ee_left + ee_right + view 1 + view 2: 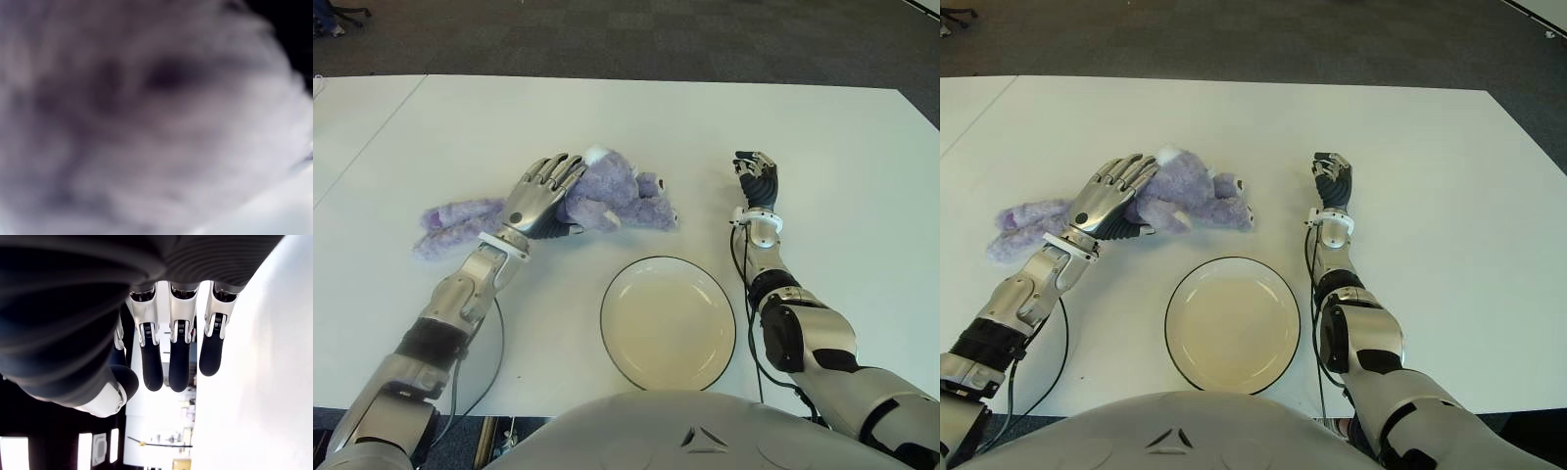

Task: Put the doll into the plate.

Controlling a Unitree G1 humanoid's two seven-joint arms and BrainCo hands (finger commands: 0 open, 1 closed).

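Observation:
A fluffy purple doll (619, 196) lies on the white table (822, 147), with a long furry part (450, 223) trailing to the left. My left hand (544, 192) is laid over the doll's middle, fingers stretched out across the fur and not closed around it. Purple fur (146, 122) fills the left wrist view. The cream plate (668, 323) with a dark rim stands empty just in front of the doll, slightly to the right. My right hand (759, 180) shows right of the doll, fingers (178, 357) relaxed and holding nothing.
Black cables run along both forearms, one looping on the table (494, 362) beside my left arm. Dark carpet (656, 39) lies beyond the table's far edge. A seam crosses the table at far left (372, 137).

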